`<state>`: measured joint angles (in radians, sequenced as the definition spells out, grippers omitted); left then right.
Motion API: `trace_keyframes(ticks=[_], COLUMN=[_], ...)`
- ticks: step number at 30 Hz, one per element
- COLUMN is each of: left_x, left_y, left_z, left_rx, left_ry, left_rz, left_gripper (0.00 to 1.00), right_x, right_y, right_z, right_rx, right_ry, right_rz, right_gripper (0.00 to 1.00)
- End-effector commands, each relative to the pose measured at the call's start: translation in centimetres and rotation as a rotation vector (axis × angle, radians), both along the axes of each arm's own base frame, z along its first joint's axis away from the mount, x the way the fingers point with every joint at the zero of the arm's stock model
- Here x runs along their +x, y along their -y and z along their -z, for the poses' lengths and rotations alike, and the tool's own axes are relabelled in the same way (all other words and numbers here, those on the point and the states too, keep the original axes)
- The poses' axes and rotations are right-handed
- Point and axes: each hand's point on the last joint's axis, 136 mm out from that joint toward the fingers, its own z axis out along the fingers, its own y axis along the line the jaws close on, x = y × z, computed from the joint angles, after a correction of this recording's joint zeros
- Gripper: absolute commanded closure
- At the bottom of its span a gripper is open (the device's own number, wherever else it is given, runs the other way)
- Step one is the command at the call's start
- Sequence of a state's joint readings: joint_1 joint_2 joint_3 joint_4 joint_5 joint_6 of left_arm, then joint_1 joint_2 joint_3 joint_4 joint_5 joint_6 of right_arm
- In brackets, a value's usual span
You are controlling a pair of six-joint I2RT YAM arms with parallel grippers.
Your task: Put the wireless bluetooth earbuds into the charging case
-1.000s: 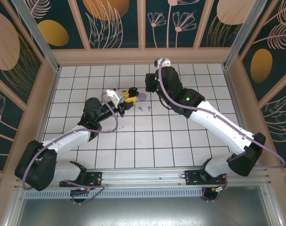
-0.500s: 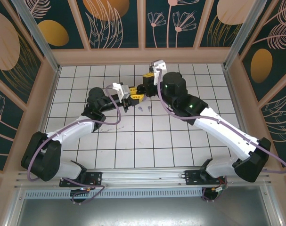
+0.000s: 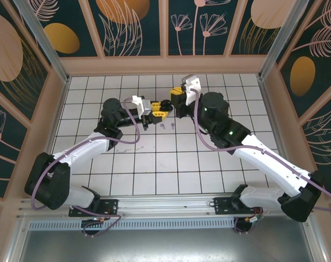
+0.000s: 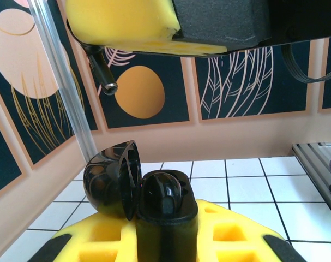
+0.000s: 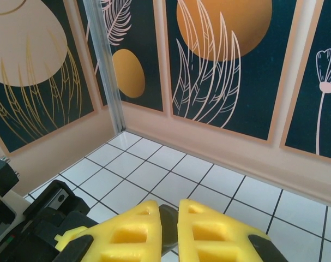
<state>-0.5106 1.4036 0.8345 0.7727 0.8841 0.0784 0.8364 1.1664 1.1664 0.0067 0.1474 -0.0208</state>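
My left gripper (image 3: 160, 107) is shut on an open black charging case (image 4: 165, 199), held upright above the tiles with its lid (image 4: 112, 180) swung out to the left. An empty socket shows inside the case. My right gripper (image 3: 175, 102) hovers tip to tip with the left one, and its yellow finger (image 4: 121, 24) hangs just above the case. The right gripper (image 5: 169, 221) is shut on a small dark piece (image 5: 169, 232), apparently a black earbud. Two lavender earbuds (image 3: 162, 126) (image 3: 171, 124) lie on the tiles just in front of both grippers.
The left gripper's black and yellow body (image 5: 42, 218) sits at the lower left of the right wrist view. White tiled floor (image 3: 170, 158) spreads toward the arm bases. Painted wall panels (image 3: 165, 60) close the back and sides.
The right gripper has turned a little and faces the left gripper, close above the case. The left gripper has moved a little right and back with the case.
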Motion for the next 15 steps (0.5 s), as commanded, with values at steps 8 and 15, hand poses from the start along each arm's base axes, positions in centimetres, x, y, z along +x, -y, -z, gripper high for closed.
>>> trace_keyframes(ticks=[8, 15], left_x=[-0.4, -0.2], left_y=[-0.1, -0.2], left_z=[-1.9, -1.9], left_rx=[-0.021, -0.023], left_ry=[0.053, 0.051], left_rz=[0.024, 0.012], left_gripper=[1.0, 1.0], right_x=[-1.1, -1.3], right_y=[0.2, 0.0], right_z=[0.5, 1.1], right_rx=[0.052, 0.065], right_ry=[0.005, -0.018], right_rz=[-0.047, -0.064], right_gripper=[0.9, 0.9])
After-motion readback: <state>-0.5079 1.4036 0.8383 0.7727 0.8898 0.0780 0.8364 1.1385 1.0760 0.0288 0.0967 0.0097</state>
